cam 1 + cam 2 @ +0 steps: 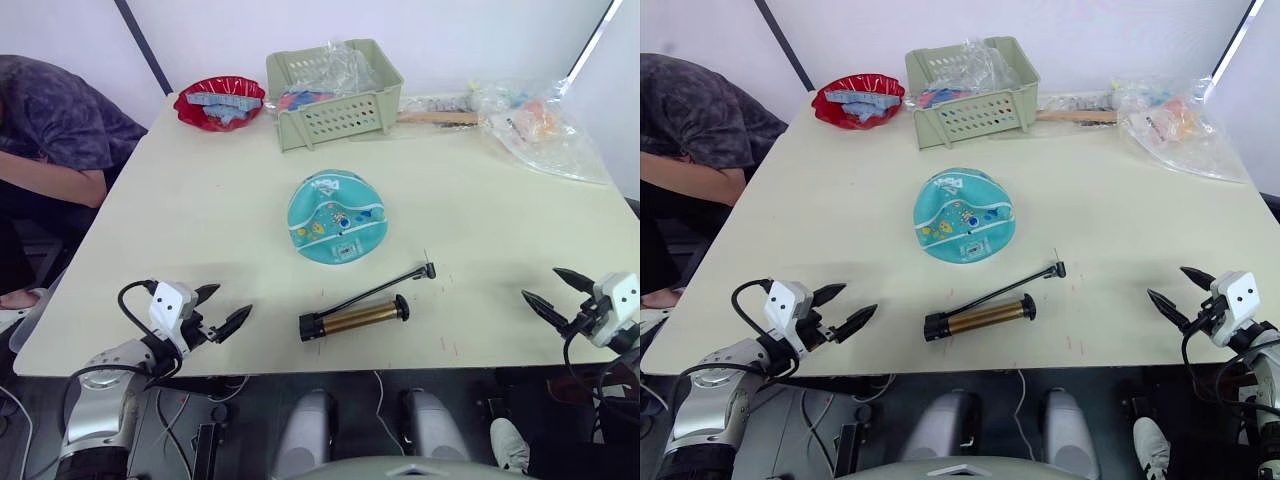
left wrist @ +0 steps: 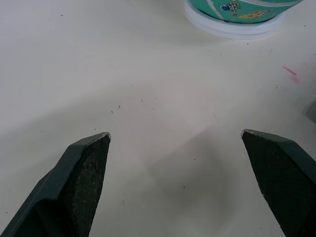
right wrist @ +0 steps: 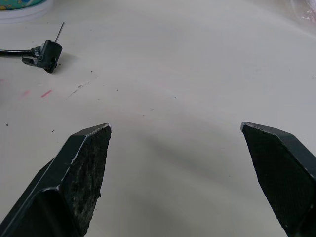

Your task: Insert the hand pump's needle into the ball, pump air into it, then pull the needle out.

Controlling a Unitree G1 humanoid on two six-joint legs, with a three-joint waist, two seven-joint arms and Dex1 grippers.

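The teal-blue ball (image 1: 336, 216) with cartoon prints sits on a white ring (image 2: 232, 25) in the middle of the table. Just in front of it lies the hand pump (image 1: 355, 318), brass barrel flat, its thin black hose running right to a black fitting with the needle (image 3: 59, 32) sticking up. My left gripper (image 1: 223, 308) hovers open near the front left edge, apart from the pump. My right gripper (image 1: 559, 291) is open at the front right edge, with bare table between its fingers (image 3: 81, 168).
At the back stand a red bowl (image 1: 219, 101), a pale green basket (image 1: 333, 92) holding bags, and a clear plastic bag (image 1: 535, 125) at the right. A person's arm (image 1: 55, 150) leans by the table's left side. Small red marks (image 3: 46, 93) dot the table near the pump.
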